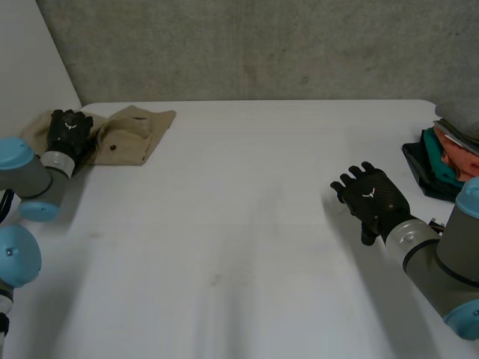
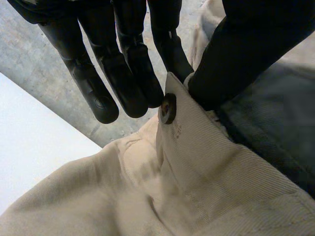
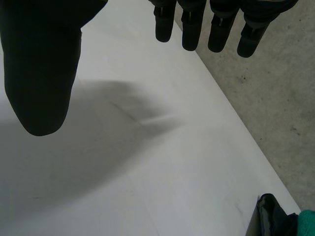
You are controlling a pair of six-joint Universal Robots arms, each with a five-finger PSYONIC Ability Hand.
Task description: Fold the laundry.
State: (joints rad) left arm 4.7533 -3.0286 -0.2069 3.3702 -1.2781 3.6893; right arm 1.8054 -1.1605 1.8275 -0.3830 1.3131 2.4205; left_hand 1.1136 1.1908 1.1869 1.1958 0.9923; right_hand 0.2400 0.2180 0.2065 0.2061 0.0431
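Right now the tan pants [image 1: 131, 133] lie bunched up at the far corner of the white table [image 1: 239, 239], on the robot's left side. They may be shorts; I cannot tell. The left hand [image 1: 69, 129] is on them, at the end closest to the wall. In the left wrist view its fingers [image 2: 130, 73] and thumb [image 2: 236, 64] pinch a raised fold of the cloth, right where a brown button [image 2: 168, 108] sits.

The right hand [image 1: 372, 196] hangs over the bare table, well apart from the pants. Its fingers are straight and spread, and it holds nothing. Just beside that arm, at the table's edge, is a pile of clothes [image 1: 441, 161] in teal, orange, grey and a dark color.

The pants look like thick, ribbed cloth. I think they are soft and floppy, a bit heavier than a shirt, and not slippery. They will not break. They will sag and bunch if held at one spot alone. The edge by the button looks thicker, so it seems a good place to grab. I think the pants need to be pulled out to the middle and laid flat, with the other hand taking a far corner or hem.
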